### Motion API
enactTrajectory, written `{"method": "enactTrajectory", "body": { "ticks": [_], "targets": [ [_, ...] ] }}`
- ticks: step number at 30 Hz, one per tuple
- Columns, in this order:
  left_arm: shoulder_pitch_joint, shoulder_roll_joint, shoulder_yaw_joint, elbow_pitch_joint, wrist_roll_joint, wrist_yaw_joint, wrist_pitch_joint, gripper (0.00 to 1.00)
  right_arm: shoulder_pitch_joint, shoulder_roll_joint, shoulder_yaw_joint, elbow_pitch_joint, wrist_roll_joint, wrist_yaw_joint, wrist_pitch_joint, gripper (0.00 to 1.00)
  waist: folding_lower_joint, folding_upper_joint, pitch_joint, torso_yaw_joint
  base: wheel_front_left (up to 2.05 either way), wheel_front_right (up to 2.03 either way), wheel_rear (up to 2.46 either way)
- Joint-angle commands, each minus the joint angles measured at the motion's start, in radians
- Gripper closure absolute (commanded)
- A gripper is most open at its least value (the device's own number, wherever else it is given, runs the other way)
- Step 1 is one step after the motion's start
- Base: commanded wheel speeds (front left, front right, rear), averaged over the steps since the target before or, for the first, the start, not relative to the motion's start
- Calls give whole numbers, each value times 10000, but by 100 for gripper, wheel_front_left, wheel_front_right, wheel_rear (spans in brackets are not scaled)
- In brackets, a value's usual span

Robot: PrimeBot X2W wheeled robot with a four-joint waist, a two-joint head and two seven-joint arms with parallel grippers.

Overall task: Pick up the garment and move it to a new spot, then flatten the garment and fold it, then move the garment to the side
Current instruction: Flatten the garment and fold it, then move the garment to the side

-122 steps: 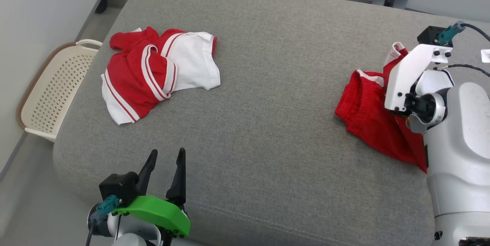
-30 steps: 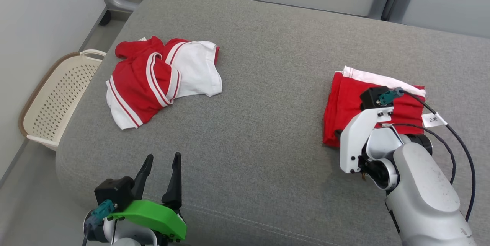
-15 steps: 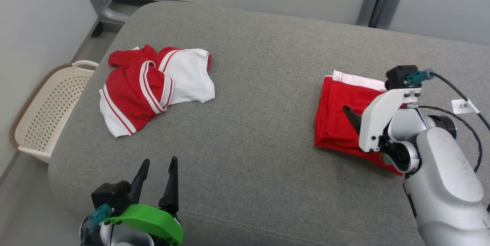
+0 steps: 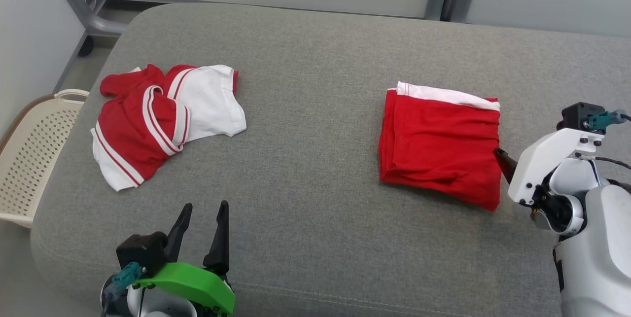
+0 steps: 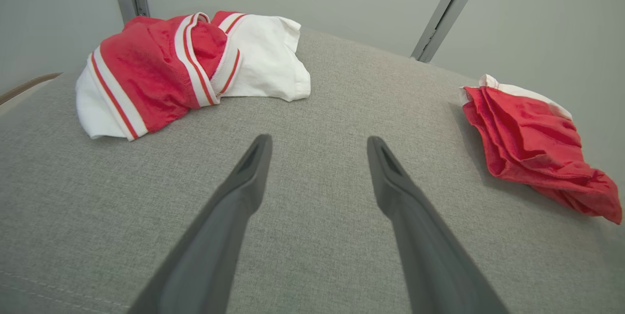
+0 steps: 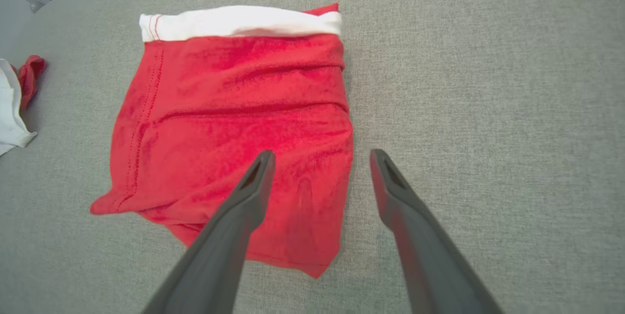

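Grey upholstered cushion (image 4: 315,238), head view. Folded red shorts (image 4: 438,152) lie flat at roughly 3 o'clock from the cushion's middle, a near-square packet with the white waistband (image 4: 448,96) along its 12 o'clock edge and stacked fold layers showing along its 9 o'clock edge. The bottom corner toward 5 o'clock tapers to a loose point. Crumpled red-and-white top (image 4: 162,115) sits well apart at 9 to 10 o'clock. A perforated cream basket (image 4: 29,159) stands off the cushion, farther out at 9 o'clock. Right gripper (image 6: 322,155): jaws spread wide and holding nothing, one finger over the packet's 4 o'clock edge, the other over bare cushion. Left gripper (image 4: 205,205) is at 7 o'clock, jaws also wide and empty, pointing at open cushion. Judgement: the fold looks finished, and the packet may already be at its side spot. The fabric reads as light, soft, limp knit. Lifted by its top layer alone, it would likely peel open. The best hold is probably a pinch through all layers at the thick 9 o'clock edge or the waistband. Dragging risks rucking on the coarse weave.
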Motion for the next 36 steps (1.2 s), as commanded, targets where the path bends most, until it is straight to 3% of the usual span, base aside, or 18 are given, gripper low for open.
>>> {"method": "enactTrajectory", "body": {
  "ticks": [1, 26, 27, 28, 32, 36],
  "targets": [
    [-95, 52, -14, -38, 88, 58, 2, 0, 91, -21, -82, 20, 17, 0, -45, 0, 0, 0, 154, -125, 0, 0, 0],
    [-539, -30, -149, 21, 104, -5, 11, 0, -856, 271, -1454, 1960, -495, 0, -615, 0, 0, 0, 958, 718, 0, 0, 0],
    [-547, -34, -148, 31, 99, -9, 7, 0, -876, 274, -1464, 2028, -526, 0, -610, 7, 0, 0, 973, 749, 0, 0, 0],
    [-551, -42, -142, 39, 91, -7, -15, 0, -882, 278, -1478, 2088, -553, 0, -619, 34, 0, 0, 986, 775, 0, 0, 0],
    [-582, -63, -131, 77, 56, -25, -73, 0, -986, 286, -1524, 2282, -678, 0, -681, 100, 0, 0, 1029, 850, 0, 0, 0],
    [-614, -92, -129, 131, 35, -51, -95, 0, -1085, 287, -1518, 2403, -795, 0, -768, 100, 0, 0, 1041, 860, 0, 0, 0]
  ]
}}
